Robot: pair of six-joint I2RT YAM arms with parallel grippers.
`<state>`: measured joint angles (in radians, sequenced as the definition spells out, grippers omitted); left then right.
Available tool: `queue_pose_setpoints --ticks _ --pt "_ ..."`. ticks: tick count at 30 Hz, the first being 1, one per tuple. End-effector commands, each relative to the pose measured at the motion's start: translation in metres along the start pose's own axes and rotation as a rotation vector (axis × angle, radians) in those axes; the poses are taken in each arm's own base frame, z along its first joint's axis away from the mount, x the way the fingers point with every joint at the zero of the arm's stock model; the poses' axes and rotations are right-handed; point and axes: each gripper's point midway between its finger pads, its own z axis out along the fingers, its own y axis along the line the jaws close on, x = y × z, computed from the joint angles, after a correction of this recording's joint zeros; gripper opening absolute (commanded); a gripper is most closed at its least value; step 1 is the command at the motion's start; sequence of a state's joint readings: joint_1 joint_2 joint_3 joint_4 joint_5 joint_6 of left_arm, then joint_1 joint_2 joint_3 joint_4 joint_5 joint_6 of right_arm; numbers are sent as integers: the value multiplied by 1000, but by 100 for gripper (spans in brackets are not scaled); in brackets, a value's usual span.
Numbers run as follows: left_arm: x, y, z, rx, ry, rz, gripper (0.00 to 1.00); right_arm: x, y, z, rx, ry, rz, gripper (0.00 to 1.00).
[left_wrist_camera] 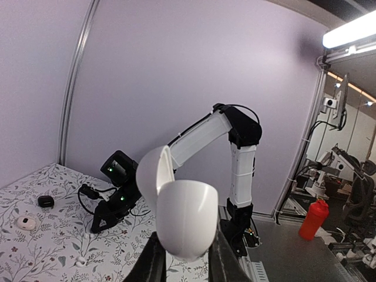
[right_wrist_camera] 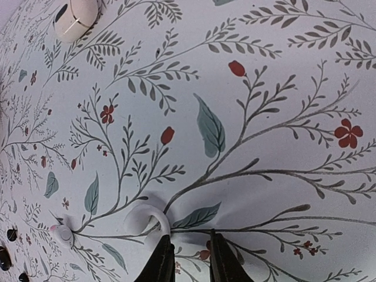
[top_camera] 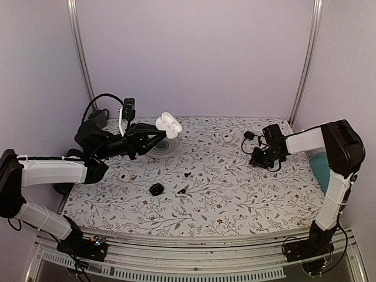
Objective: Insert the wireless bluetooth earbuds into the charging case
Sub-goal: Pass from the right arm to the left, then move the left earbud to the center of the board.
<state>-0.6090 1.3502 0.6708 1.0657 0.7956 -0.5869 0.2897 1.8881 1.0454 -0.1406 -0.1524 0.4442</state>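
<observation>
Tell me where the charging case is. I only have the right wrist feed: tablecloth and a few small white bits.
Observer: The left gripper holds the charging case in the air, over the far left of the table.
Operator: Lid open?
Observer: Yes. The left wrist view shows the lid swung up.
Operator: Anything loose on the left side?
Observer: One small white piece lies on the table nearer than the case. It is probably not an earbud, but too small to be sure.
</observation>
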Motion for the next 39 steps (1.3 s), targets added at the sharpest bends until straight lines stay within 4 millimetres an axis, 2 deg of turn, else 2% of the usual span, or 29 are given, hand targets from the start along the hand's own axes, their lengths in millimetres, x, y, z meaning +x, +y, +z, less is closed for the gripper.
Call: queue_pose_setpoints --ticks 1,9,14,19,23,27,32,39 --pt "-3 3 -3 -16 -10 13 0 10 10 7 35 29 -55 23" --pt "-3 3 -3 -16 -11 12 0 26 43 9 2 53 -96 22" --pt "-3 3 -2 -12 -9 11 0 25 53 7 -16 47 -95 23" --pt "-2 3 -3 -13 -8 11 0 14 59 -3 -30 10 -123 31" --pt "-2 3 -4 -15 -9 12 0 0 64 -14 -40 -32 -158 34" --pt "-2 3 -4 -15 -9 13 0 -15 57 -20 -29 -70 -182 36" --pt "-2 2 -4 -13 -8 13 0 -25 49 -16 -57 -81 -169 39" --pt "-3 2 -3 -10 -8 9 0 -32 65 -4 -148 -103 -220 47"
